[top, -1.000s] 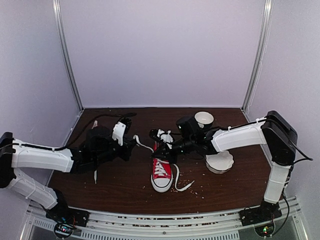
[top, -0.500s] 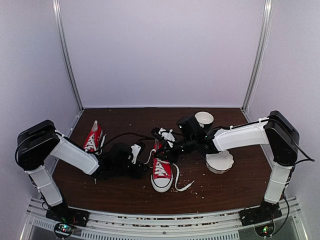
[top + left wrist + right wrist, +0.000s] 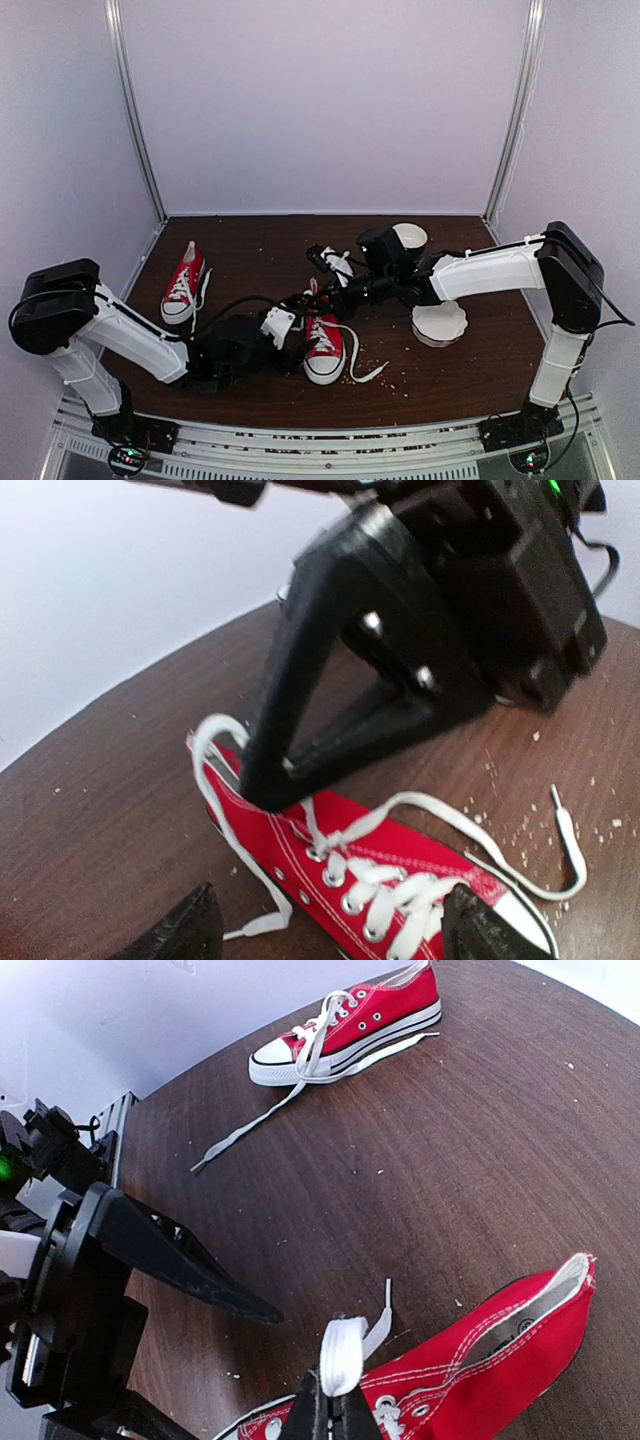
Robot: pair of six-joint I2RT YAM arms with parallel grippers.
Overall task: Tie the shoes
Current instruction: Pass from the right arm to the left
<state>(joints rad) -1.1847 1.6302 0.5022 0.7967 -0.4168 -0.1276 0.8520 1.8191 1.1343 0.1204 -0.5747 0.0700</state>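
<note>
Starting nearest: finding left gripper [image 3: 328,898] spread wide, gripping nothing, hanging low over the laced front of the near shoe [image 3: 323,347], one finger to each side. Placing near shoe mid-worktop [image 3: 250,385], white toe pointing at the arm bases. Noting loose lace [image 3: 362,368] trailing off the shoe's right side, flat on the wood among crumbs.

Moving back: seeing right gripper [image 3: 328,1412] pressed together on the pinched lace [image 3: 342,1352], holding a flattened bit of it up above the shoe's open collar.

Judging the step in hand as midway: holding up a loop for the bow, seeing the first crossing already tied.

Advising:
- Holding the pinched lace taut and high without yanking, or risking dragging or tipping the light shoe.
- Bringing left gripper down onto the loose lace close to the eyelets, not out at the tip.
- Closing on lace only, not on the tongue or the criss-cross.
- Watching clearance, with both grippers crowding over one shoe.

Further back on the right: passing a white bowl [image 3: 440,323] and a white cup [image 3: 408,238], both apart from the shoe.

Ending far left: spotting second shoe [image 3: 182,284] lying well apart, laces undone and trailing on the worktop, waiting its turn.
</note>
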